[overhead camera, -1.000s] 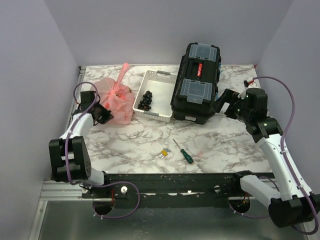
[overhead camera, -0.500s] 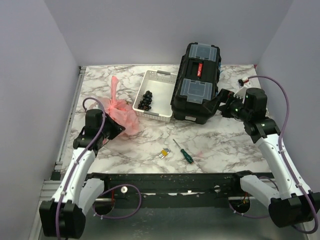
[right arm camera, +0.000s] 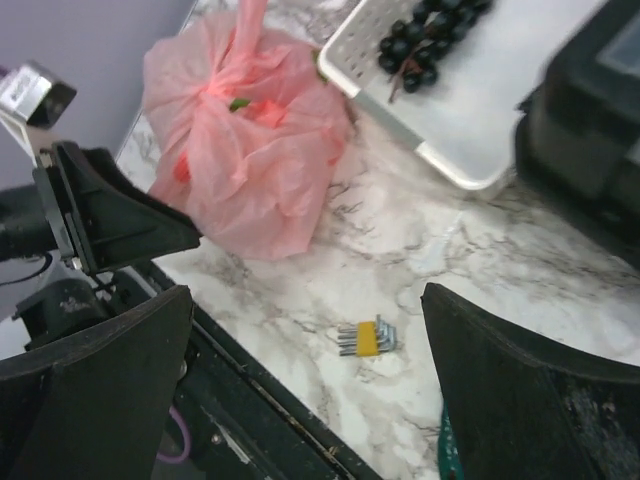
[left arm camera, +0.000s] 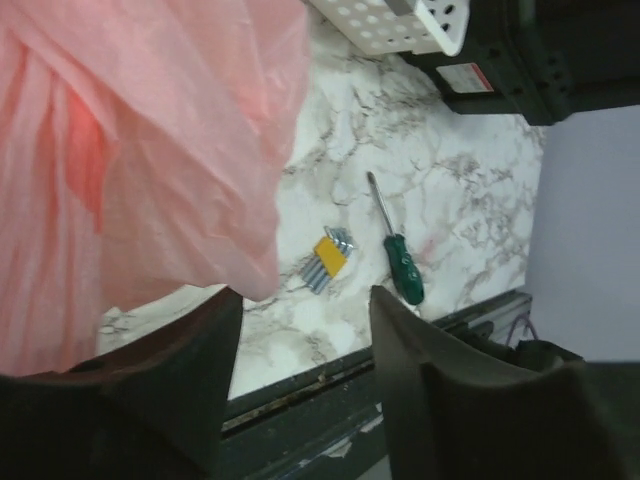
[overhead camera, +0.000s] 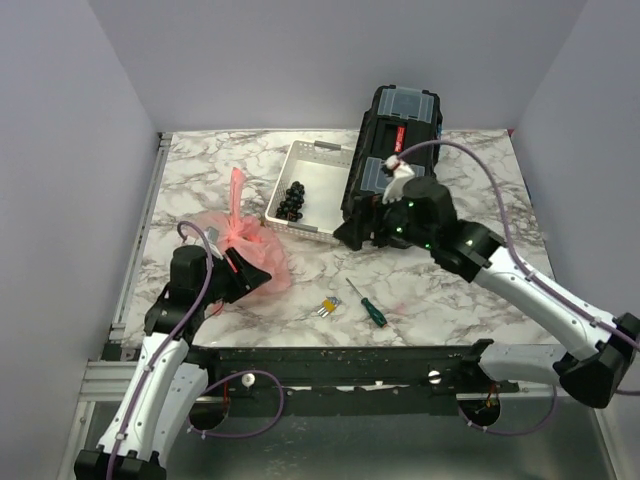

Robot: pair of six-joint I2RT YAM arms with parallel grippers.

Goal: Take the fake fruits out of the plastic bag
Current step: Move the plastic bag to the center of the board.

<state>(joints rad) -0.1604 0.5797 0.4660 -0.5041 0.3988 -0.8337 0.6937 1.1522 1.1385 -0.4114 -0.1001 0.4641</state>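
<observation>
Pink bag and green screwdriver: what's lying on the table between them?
A small yellow-handled hex key set lies between the pink plastic bag and the green screwdriver, touching neither; the top view shows it.

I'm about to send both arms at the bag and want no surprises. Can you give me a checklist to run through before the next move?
1. Left fingers apart: ok, the table shows between them.
2. Left fingers clear of the plastic bag: cannot tell; plastic drapes right beside one finger.
3. Right fingers wide and empty: ok.
4. Bag mouth open: not ok; the neck is bunched shut.
5. Fruits out of the bag: not ok; red and green show through the plastic.
6. Screwdriver and hex keys apart from the bag: ok.
</observation>
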